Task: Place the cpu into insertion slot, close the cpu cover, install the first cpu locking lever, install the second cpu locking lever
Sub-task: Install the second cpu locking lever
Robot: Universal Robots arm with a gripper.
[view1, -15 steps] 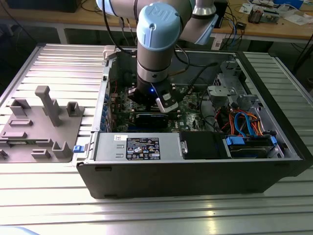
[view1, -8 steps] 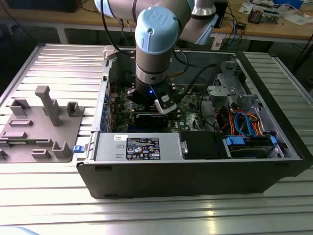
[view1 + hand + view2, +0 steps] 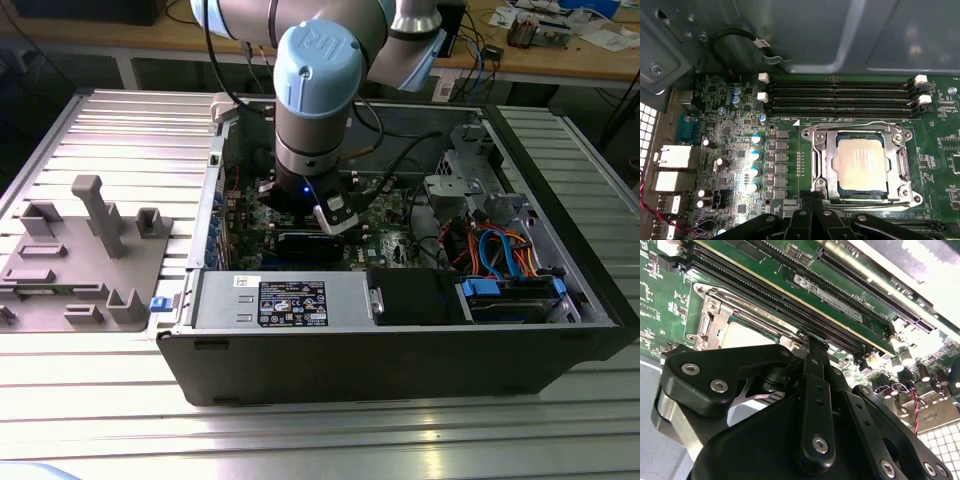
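silver metal of the cover (image 3: 822,165) lies flat around the cpu (image 3: 862,165), which sits in the slot (image 3: 900,197) on the green board (image 3: 740,150). you see the gripper (image 3: 811,200) low at the socket edge, its fingers pressed together on nothing i can make out. a lever (image 3: 860,126) runs along the far side. i think a sideways slip here could scrape the board or bend that lever.
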